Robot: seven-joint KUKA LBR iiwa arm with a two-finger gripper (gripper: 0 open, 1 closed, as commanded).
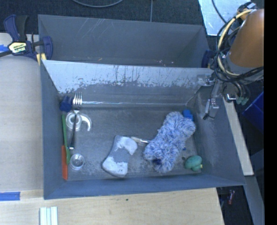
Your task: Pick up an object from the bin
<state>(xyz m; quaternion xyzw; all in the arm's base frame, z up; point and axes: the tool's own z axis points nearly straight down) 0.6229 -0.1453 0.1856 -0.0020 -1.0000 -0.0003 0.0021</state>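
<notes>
My gripper (211, 104) hangs at the bin's right side, by the right wall and above the floor. Just left of and below it lies a small blue piece (188, 114), touching the top end of a fluffy blue-and-white duster head (170, 140). The duster head stretches diagonally toward the front of the bin. A small green rounded thing (193, 162) sits in the front right corner, below the gripper. Nothing shows in the gripper.
A white crumpled wad (119, 155) lies front centre. At the left are a metal tool (74, 122), green and orange sticks (64, 146) and a small clear cup (76, 161). A long clear tube (133, 102) with a blue end runs along the back.
</notes>
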